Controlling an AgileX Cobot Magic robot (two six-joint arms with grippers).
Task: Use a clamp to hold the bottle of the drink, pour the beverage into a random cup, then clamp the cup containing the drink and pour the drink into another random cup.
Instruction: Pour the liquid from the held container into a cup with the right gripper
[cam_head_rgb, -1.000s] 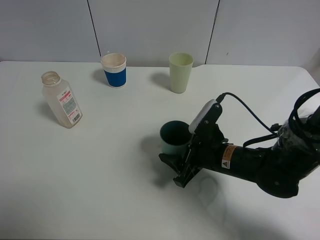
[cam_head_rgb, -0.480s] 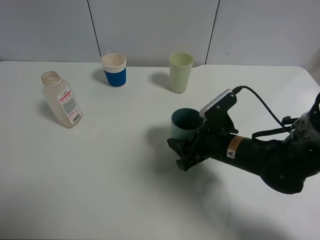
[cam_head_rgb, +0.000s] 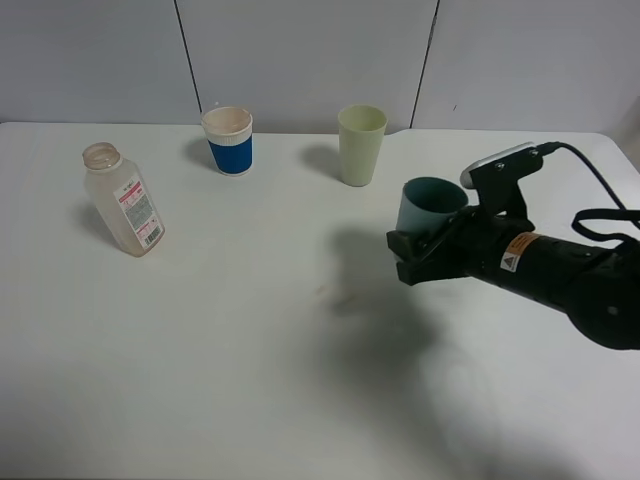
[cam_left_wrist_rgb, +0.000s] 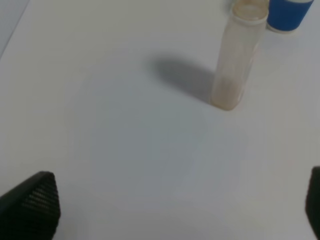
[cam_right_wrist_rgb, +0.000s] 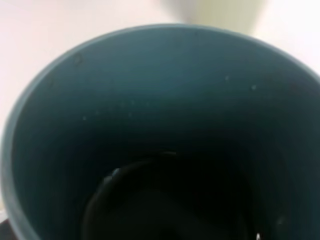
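Teal cup (cam_head_rgb: 430, 205), dark liquid (cam_right_wrist_rgb: 165, 200) inside

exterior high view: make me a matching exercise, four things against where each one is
1 bottle
2 blue-banded cup
3 pale yellow-green cup
4 teal-green cup

a held off the table by the right gripper
b uncapped, standing on the left side
c at the back, nearest the bottle
d at the back, near the middle

Pairs: 1-b, 2-c, 3-d, 4-a
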